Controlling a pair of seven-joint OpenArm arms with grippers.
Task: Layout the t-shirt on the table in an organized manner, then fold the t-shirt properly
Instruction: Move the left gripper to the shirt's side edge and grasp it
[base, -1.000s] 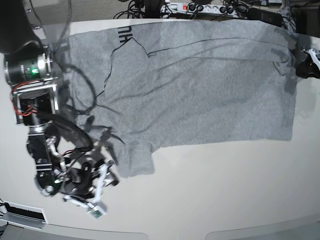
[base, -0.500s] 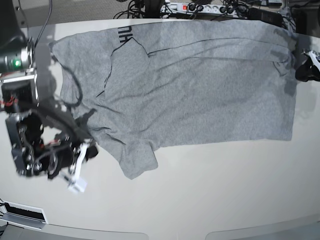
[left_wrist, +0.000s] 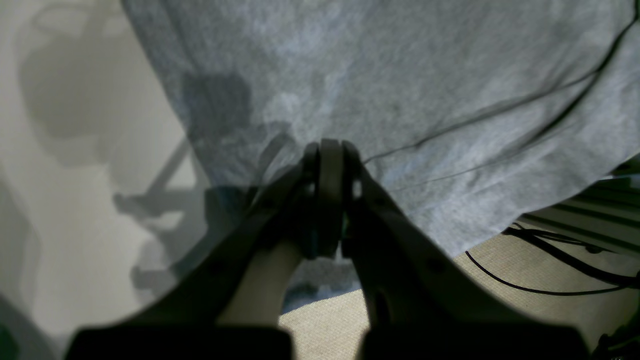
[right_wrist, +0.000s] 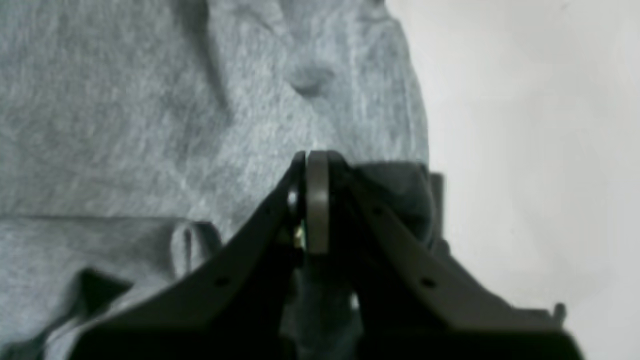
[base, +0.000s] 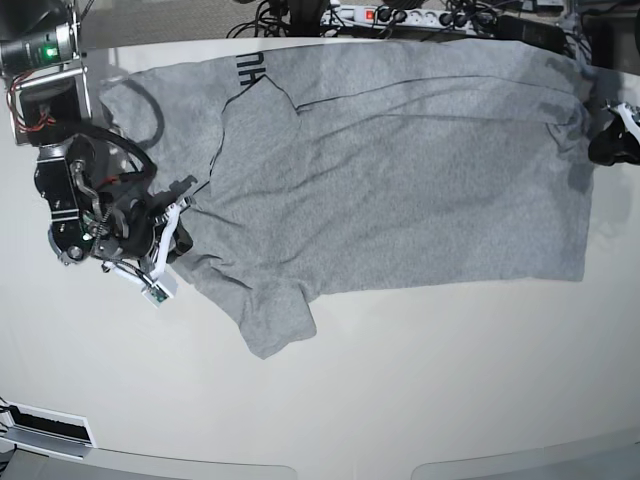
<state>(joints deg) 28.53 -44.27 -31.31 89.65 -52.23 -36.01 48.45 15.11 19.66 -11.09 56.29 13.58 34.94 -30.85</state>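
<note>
One t-shirt (base: 400, 170), grey, spread on table (base: 420, 390) — right claw (right_wrist: 312, 200) moved in, now closed on shoulder edge; left claw (left_wrist: 327, 165) closed, empty, above the hem end — ready to straighten.

left tool (left_wrist: 325, 150) closed, right tool (right_wrist: 312, 160) closed

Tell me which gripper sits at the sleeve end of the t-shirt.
The right gripper, at the base view's left, shut beside the short sleeve of the t-shirt; the left gripper is at the opposite edge.

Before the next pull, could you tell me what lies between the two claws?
In the base view, only the t-shirt stretches between the right claw and left claw.
</note>
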